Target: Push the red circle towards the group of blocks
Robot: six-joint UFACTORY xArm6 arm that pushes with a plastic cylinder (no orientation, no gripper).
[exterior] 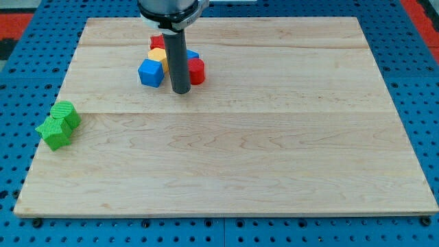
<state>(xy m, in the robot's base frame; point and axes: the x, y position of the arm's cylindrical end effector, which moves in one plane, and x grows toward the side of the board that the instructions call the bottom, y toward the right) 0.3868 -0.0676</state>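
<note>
One camera view shows a wooden board [226, 137] on a blue pegboard [27, 82]. At upper left of centre, my tip [180, 90] rests just right of a blue cube [151, 73], amid a cluster: yellow block [158, 55], red circle [197, 71], another red block [157, 42], partly hidden blue block [193, 55]. No fingers exist. Two green blocks [59, 123] sit at far left.

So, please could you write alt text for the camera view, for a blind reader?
My tip rests at the front of a block cluster near the wooden board's top: blue cube, yellow block, red blocks. Two green blocks sit at the left edge.
</note>
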